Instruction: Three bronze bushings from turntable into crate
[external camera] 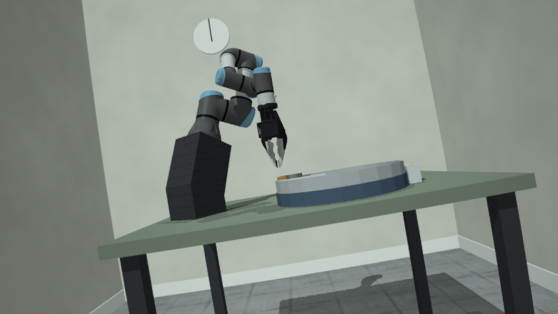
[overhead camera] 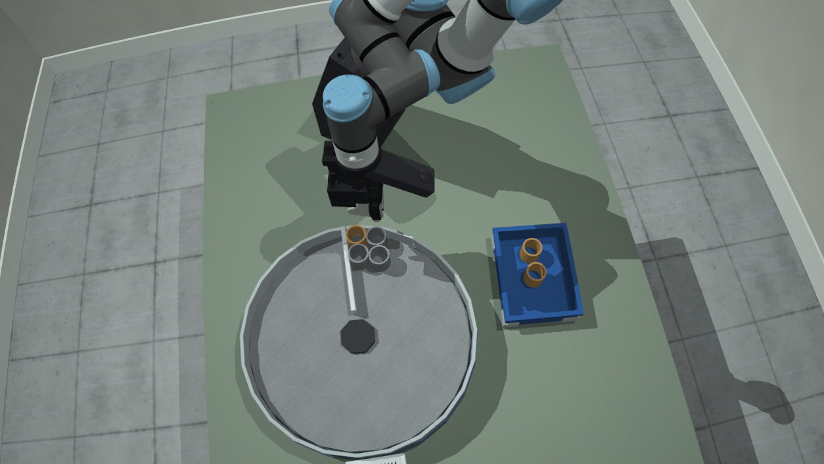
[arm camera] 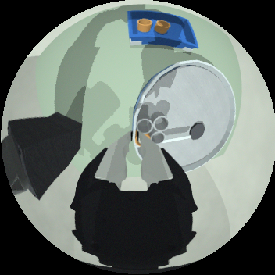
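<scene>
My gripper [overhead camera: 376, 217] [external camera: 278, 165] [arm camera: 134, 131] is shut and empty, above the turntable's rim near the bushings. On the turntable [overhead camera: 305, 374] [external camera: 339, 180] [arm camera: 203, 90], one bronze bushing [overhead camera: 356, 242] [external camera: 282, 177] [arm camera: 137, 141] stands upright between the divider and the rim; the fingers partly hide it in the wrist view. Three grey bushings stand close by: one [overhead camera: 376, 242] beside it at the rim, one [overhead camera: 358, 261] by the divider, one [overhead camera: 378, 262] diagonal to it. The blue crate [overhead camera: 500, 276] [arm camera: 164, 42] holds two upright bronze bushings, one [overhead camera: 529, 259] [arm camera: 144, 28] behind the other [overhead camera: 533, 282] [arm camera: 161, 30].
The white divider [overhead camera: 349, 282] [arm camera: 176, 138] runs from the rim towards the dark hub [overhead camera: 357, 336] [arm camera: 197, 130]. The dark pedestal [external camera: 199, 178] [arm camera: 47, 148] bears the arm behind the turntable. A small white box [overhead camera: 377, 460] [external camera: 413, 173] sits against the turntable's far side from the arm.
</scene>
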### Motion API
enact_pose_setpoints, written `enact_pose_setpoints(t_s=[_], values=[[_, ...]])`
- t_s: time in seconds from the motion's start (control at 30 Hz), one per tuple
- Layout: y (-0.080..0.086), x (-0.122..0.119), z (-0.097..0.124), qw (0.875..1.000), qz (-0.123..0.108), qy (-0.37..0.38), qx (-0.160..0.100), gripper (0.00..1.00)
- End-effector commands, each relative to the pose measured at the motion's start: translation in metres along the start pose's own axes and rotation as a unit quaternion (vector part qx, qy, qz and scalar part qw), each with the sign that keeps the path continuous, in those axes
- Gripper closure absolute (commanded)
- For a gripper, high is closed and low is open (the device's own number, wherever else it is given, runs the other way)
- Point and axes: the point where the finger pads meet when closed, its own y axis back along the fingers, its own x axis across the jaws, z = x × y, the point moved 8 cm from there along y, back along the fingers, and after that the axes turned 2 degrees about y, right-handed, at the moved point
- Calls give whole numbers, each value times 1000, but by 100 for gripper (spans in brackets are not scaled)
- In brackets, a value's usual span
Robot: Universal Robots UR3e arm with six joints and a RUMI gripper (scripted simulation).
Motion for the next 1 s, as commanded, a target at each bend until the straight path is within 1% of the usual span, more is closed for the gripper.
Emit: enact_pose_setpoints(t_s=[0.0,0.17,0.33,0.97], values=[[-4,2,16,1000,1,1,2,95],[-4,1,33,1000,1,1,2,95],[-4,1,42,1000,1,1,2,95],[-4,0,44,1000,1,1,3,95]])
